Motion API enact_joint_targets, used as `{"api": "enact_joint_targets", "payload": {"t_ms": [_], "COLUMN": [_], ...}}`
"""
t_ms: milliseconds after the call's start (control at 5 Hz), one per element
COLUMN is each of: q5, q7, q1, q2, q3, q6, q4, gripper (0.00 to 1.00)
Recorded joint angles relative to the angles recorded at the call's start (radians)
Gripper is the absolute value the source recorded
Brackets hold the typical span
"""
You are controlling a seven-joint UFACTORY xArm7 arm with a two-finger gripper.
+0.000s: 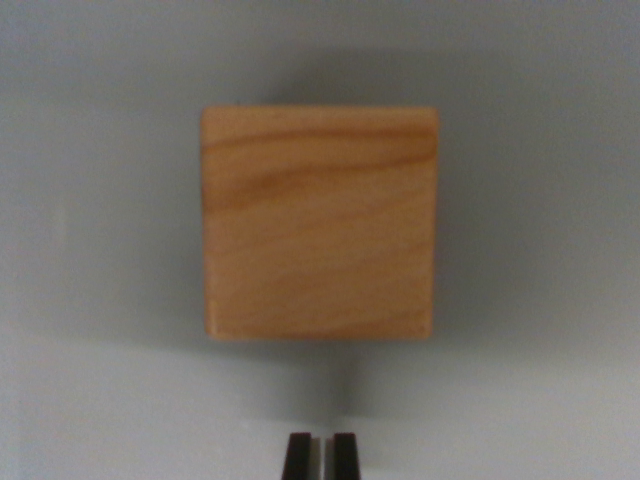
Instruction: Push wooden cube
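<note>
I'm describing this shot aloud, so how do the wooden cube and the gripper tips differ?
The wooden cube is light tan with grain; the gripper tips are dark. The cube fills the middle of the wrist view; the tips only peek in at the bottom edge. Both sit roughly centred, with a gap between them.

Plain pale grey surface [100, 200] filling the whole wrist view, matte and unmarked, soft diffuse lighting, darker tone toward the upper edge, lighter band across the lower part, faint blurred shadow patches mid-frame, overall focus soft
</note>
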Motion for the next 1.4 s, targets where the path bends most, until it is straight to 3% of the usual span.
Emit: {"api": "enact_joint_targets", "payload": {"t_ms": [200,400,600,800,1000,1200,1400], "q5": [-0.0005,-0.0005,-0.0011,-0.0011,-0.0018,-0.0018,-0.0026], "q7": [-0.004,-0.004,-0.01,-0.01,-0.016,-0.016,-0.023], "q1": [-0.0007,-0.0007,-0.0016,-0.0016,-0.0027,-0.0027,-0.0038], "q2": [0.016,0.016,0.036,0.036,0.058,0.058,0.084], "q3": [-0.002,-0.002,-0.005,-0.005,-0.009,-0.009,-0.013], "q6": [0.011,0.011,0.024,0.024,0.039,0.039,0.055], "q4": [0.026,0.026,0.059,0.059,0.097,0.097,0.139], "gripper": [1.0,1.0,1.0,1.0,1.0,1.0,1.0]}}
